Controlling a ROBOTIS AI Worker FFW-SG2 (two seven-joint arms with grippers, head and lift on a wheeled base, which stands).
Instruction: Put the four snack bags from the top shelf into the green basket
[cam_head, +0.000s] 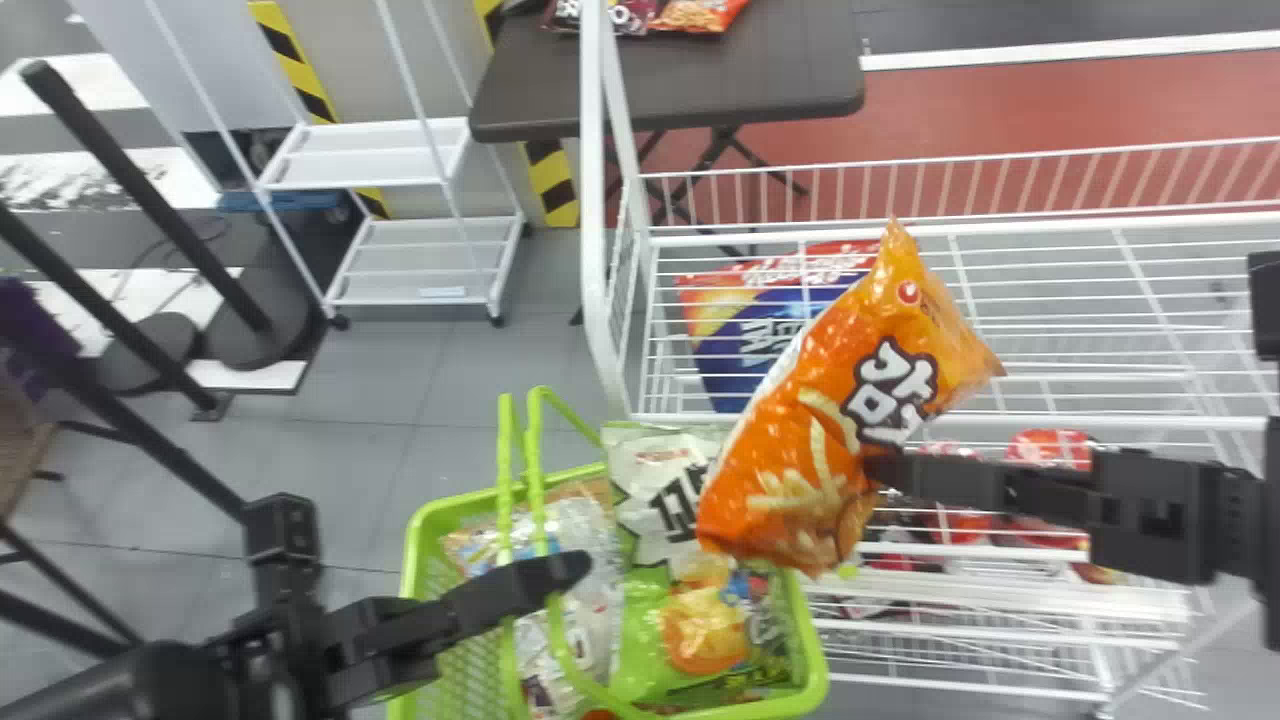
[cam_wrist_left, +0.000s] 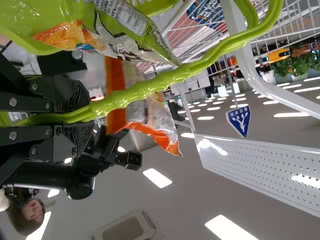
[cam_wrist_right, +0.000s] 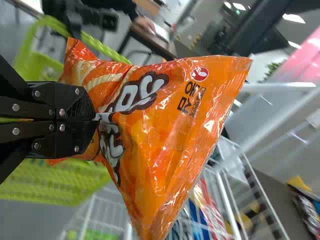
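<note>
Gripping an orange bag (cam_head: 790, 460) with outlined lettering: right pincer (cam_head: 880, 470).

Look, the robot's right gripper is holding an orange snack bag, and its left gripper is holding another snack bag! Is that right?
Not quite: the left gripper isn't holding a snack bag. It is holding the handles of the green basket, as the left wrist view shows.

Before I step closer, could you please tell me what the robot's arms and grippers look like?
The left arm and right arm are black, with blocky segments. The left gripper and right gripper each have flat black fingers with round silver-grey screw heads and finely ridged ends.
</note>
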